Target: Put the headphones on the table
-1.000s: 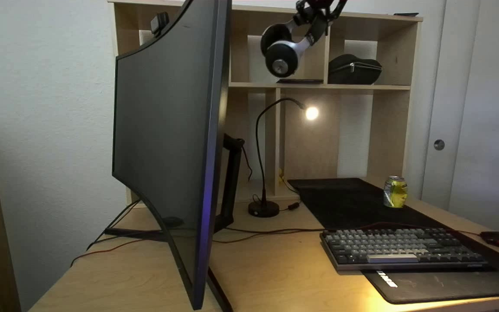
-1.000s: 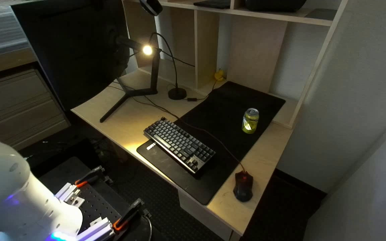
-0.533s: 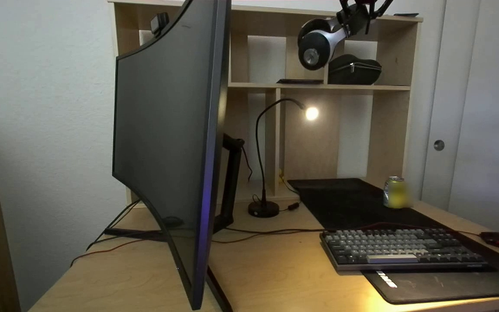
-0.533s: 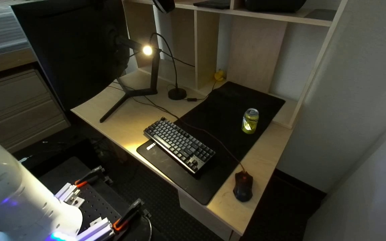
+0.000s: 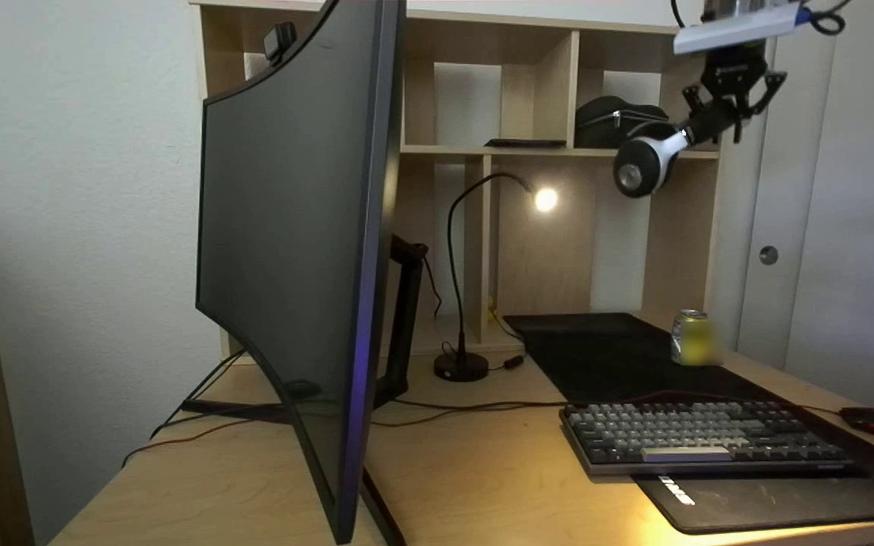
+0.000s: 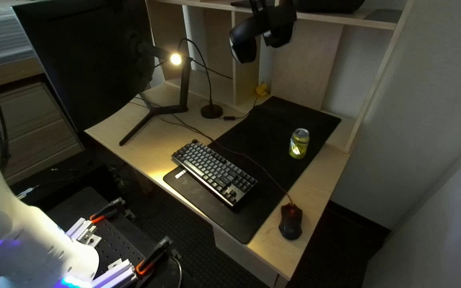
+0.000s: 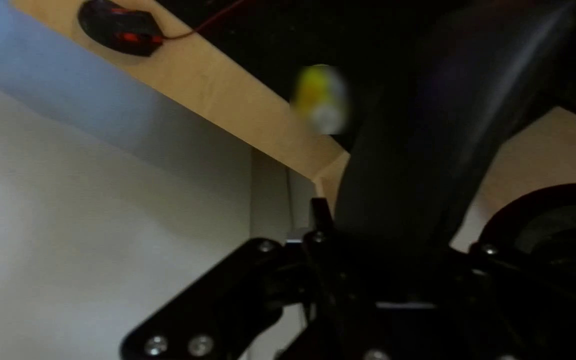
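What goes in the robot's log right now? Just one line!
gripper: clamped on headphones | headphones: in air above table | on table: keyboard, mouse, can, lit lamp | placement: not yet done

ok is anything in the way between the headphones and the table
Nothing visible hangs between the headphones and the table, but the can and keyboard take up room on its black mat.

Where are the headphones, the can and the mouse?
Headphones (image 5: pixel 639 167): in an exterior view, on the silver-centred ear cup.
Can (image 6: pixel 299 144): in an exterior view, on the middle of its side.
Mouse (image 6: pixel 290 223): in an exterior view, on its top, near the middle.
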Controlling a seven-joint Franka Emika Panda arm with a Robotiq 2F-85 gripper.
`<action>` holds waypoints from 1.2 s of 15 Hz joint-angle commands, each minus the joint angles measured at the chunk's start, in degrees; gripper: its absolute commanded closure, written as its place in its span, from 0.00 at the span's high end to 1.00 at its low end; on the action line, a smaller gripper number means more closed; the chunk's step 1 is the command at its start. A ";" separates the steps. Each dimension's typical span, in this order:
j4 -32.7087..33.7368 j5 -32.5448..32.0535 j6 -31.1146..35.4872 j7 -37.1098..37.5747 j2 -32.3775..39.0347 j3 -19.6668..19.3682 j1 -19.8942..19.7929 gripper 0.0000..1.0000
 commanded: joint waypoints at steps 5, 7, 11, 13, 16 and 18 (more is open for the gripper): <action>0.05 0.03 -1.00 3.74 6.91 -1.82 -1.60 0.07; 2.42 0.13 -2.75 6.59 11.16 -1.75 -0.94 0.07; 9.24 3.87 -7.15 10.64 20.53 -1.82 0.04 0.07; 14.43 6.47 -9.28 11.63 25.30 -1.35 0.55 0.07; 11.59 5.61 -7.19 12.06 25.01 -2.17 1.46 0.27; 14.13 5.80 -8.30 12.59 26.75 -2.12 1.86 0.07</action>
